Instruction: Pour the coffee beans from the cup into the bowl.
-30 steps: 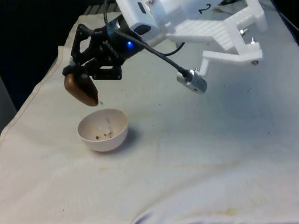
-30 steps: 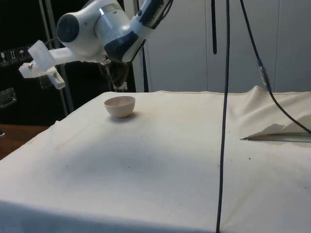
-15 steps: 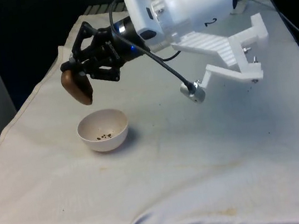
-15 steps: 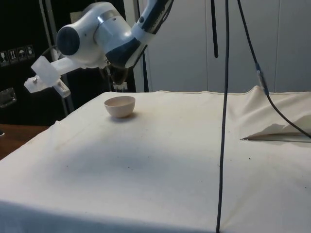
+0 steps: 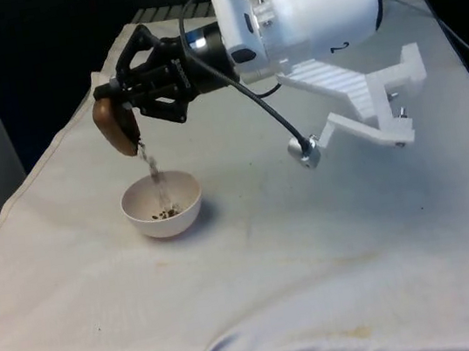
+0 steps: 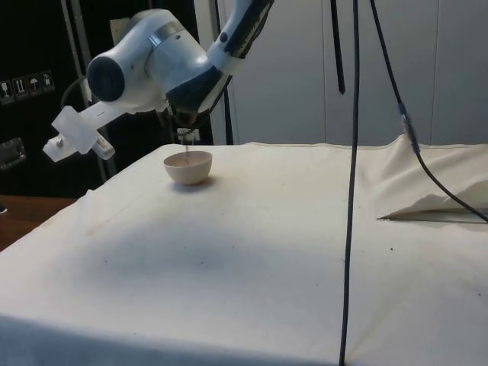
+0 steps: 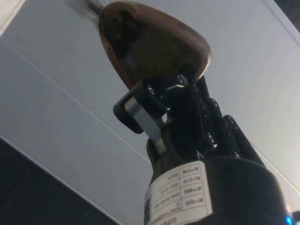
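My gripper [image 5: 125, 112] is shut on a brown cup [image 5: 114, 128], tipped over above the white bowl [image 5: 161, 205] at the front view's left. A thin stream of coffee beans [image 5: 155, 175] falls from the cup's lip into the bowl, where a few beans lie on the bottom. In the side view the bowl [image 6: 188, 166] sits under the wrist, with the bean stream [image 6: 186, 141] dropping into it. The wrist view has the brown cup [image 7: 154, 44] held between my black fingers [image 7: 140, 115], mouth turned toward the camera and beans leaving its rim.
A white cloth [image 5: 315, 243] covers the table. A fold in the cloth [image 6: 427, 191] rises at the side view's right. Black cables [image 6: 351, 175] hang down in front of the side camera.
The cup rose a little and tipped further over the bowl. Half a second ago no beans were falling; now a stream runs into the bowl.
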Robot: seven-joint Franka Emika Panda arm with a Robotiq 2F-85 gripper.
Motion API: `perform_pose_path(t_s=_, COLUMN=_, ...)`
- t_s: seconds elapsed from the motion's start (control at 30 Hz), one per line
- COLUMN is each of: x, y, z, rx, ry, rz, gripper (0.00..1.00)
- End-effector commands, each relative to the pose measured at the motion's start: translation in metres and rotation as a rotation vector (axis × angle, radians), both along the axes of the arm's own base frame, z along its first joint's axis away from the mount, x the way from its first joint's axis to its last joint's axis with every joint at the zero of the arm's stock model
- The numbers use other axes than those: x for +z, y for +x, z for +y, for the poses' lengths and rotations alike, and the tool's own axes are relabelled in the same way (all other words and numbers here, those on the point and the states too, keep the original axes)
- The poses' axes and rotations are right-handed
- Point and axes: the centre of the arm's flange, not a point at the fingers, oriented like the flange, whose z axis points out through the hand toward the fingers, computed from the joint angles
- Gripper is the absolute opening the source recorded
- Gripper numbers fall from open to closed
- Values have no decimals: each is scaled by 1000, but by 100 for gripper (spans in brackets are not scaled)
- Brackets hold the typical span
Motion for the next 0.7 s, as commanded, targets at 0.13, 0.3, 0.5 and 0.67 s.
perform_pose_path(t_s=0.13, x=0, y=0, z=10, rx=0, ry=-55, rz=-6, gripper=0)
perform_pose_path(t_s=0.3, x=0, y=0, z=15, rx=1, ry=-85, rz=-10, gripper=0)
perform_pose_path(t_s=0.5, x=1, y=-2, z=22, rx=3, ry=-120, rz=-16, gripper=0)
perform_pose_path(t_s=0.67, x=-1, y=-1, z=31, rx=3, ry=-176, rz=-25, gripper=0)
